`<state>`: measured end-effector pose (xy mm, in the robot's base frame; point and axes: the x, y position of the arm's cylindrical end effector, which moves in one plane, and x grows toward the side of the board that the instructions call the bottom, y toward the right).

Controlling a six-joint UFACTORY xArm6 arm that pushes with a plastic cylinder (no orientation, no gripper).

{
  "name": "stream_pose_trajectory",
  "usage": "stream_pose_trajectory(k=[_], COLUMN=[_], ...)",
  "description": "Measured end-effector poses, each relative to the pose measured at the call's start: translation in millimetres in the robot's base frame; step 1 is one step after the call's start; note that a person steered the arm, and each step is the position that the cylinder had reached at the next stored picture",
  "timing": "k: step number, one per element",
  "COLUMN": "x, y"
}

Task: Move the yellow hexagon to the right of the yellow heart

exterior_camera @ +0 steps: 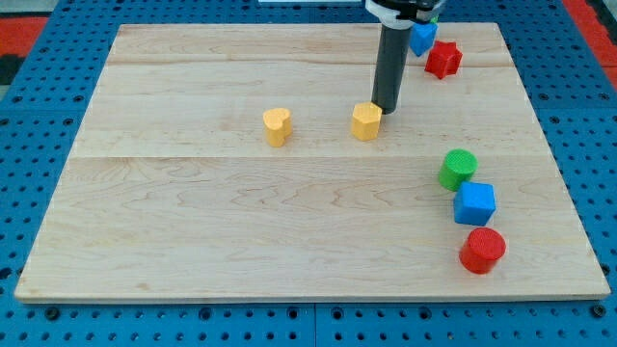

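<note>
The yellow hexagon [365, 121] lies on the wooden board a little above its middle. The yellow heart [277, 126] lies to the view's left of it, with a gap of about two blocks' widths, at nearly the same height in the view. My tip [386, 109] stands at the hexagon's upper right edge, touching it or nearly so. The dark rod rises from there to the view's top.
A blue block [422, 38] and a red star-shaped block [443, 60] lie at the top right by the rod. A green cylinder [458, 170], a blue cube [474, 203] and a red cylinder [482, 251] stand in a column at the right. The board [193, 241] lies on blue pegboard.
</note>
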<state>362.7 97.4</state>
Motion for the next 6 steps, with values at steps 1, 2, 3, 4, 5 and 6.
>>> stream_pose_trajectory(k=[1,2,3,4,5,6], x=[8.1,20.9,31.2,32.2,32.2,32.2], y=[13.4,5.0,-32.7,-51.6,-56.5,-81.5])
